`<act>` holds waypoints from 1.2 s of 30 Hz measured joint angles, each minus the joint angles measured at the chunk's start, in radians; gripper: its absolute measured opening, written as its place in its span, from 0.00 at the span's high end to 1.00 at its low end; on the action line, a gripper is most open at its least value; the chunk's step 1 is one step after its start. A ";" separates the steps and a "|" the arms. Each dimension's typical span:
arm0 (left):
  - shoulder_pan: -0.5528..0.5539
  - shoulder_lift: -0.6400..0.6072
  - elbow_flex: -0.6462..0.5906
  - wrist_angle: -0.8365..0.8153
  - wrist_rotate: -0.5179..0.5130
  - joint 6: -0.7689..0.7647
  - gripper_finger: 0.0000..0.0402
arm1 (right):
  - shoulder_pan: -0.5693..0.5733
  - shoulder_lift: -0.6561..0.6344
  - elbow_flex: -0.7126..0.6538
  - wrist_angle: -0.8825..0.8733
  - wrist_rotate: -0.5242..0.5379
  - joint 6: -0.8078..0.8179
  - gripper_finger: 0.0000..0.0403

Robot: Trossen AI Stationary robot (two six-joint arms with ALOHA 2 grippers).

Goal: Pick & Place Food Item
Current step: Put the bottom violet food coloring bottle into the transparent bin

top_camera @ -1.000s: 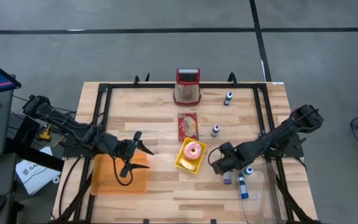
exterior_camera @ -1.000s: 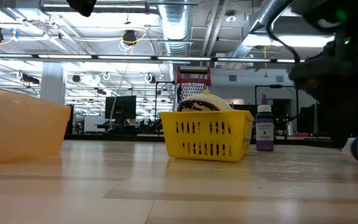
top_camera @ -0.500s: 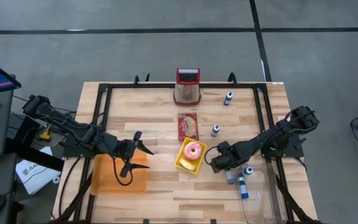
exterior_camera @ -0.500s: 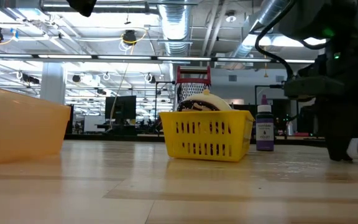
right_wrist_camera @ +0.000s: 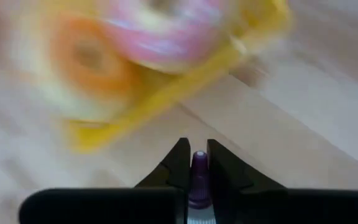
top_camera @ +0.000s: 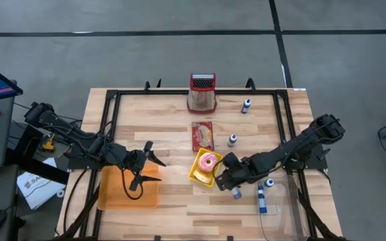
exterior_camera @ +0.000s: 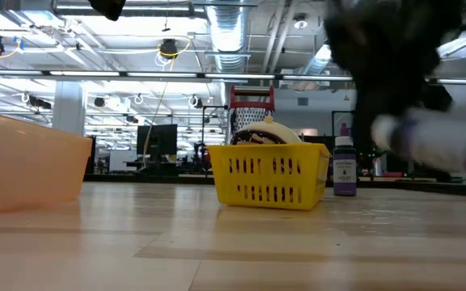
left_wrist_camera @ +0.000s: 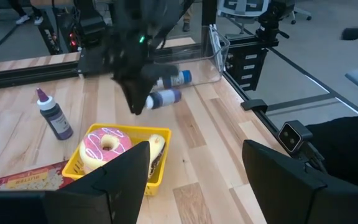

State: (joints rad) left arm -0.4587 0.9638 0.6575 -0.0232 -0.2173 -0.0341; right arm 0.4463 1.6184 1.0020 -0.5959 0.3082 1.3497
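Right arm grips a small bottle beside the yellow basket; left arm waits over the orange tray.

The right gripper point(top_camera: 230, 182) reaches low across the wooden table point(top_camera: 173, 207), its fingers pinched on the purple cap of a small white-and-blue bottle point(left_wrist_camera: 164, 98), just beside the yellow perforated plastic basket point(top_camera: 206, 169). The pink-frosted doughnut point(top_camera: 208, 161) lies inside that basket, near the table's middle. The left gripper point(top_camera: 144, 167) hovers with jaws spread and empty above the translucent orange plastic tray point(top_camera: 116, 194).
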 joint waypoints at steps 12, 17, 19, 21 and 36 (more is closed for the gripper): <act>0.000 0.000 0.000 -0.005 0.001 -0.019 0.38 | 0.359 0.006 0.440 -0.633 0.371 0.324 0.94; 0.000 0.000 0.000 -0.011 0.004 -0.024 0.38 | 0.553 0.015 0.435 -0.826 0.299 0.701 0.94; 0.000 0.000 0.000 -0.011 0.004 -0.026 0.38 | 0.605 0.037 0.438 -0.892 0.219 0.791 0.94; 0.000 0.000 0.000 -0.011 0.004 -0.025 0.38 | 0.645 0.059 0.438 -0.956 0.132 0.847 0.94; 0.000 0.000 0.000 -0.009 0.000 -0.026 0.38 | 0.671 0.122 0.433 -0.975 0.051 0.861 0.94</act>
State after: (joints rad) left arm -0.4587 0.9638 0.6575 -0.0326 -0.2173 -0.0601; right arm 1.1169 1.7401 1.4345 -1.5711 0.3595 2.2112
